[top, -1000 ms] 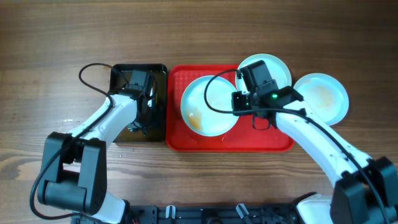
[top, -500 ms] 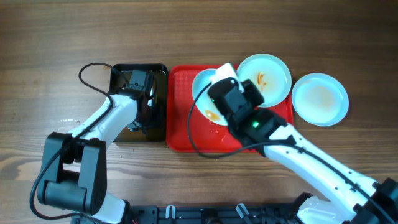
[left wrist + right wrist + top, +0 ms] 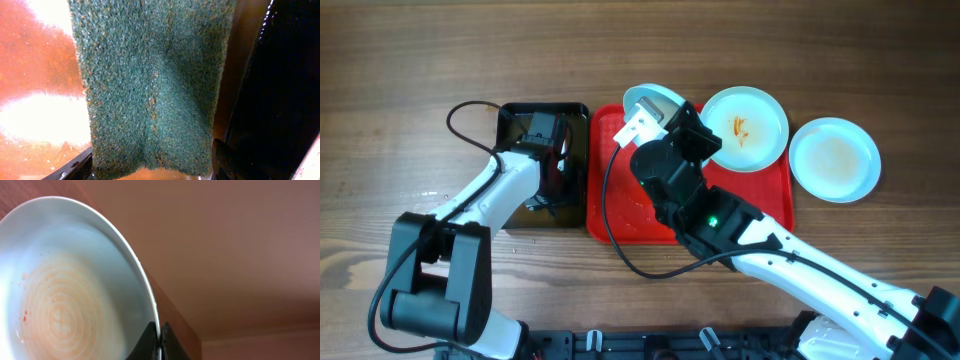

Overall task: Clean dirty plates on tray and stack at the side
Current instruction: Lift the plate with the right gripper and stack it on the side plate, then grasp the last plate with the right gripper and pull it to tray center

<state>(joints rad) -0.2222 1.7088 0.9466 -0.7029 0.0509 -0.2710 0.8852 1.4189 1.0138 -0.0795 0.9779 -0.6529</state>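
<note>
On the wooden table point(image 3: 400, 60), the right jaws pinch the rim of a plate point(image 3: 70, 290), now tipped on edge above the red tray point(image 3: 772, 195); half a second ago it lay flatter. The left jaws clamp a green pad point(image 3: 150, 80).

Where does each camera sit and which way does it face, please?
Overhead: above the table, facing straight down on the red tray, black basin and both arms.
Left wrist: low over the basin, facing the green scouring pad held by the left gripper at the bottom edge.
Right wrist: tilted upward, facing the stained lifted plate pinched at its rim by the right gripper.
Shared: overhead and right wrist both show the lifted plate; overhead and left wrist, the basin.
</note>
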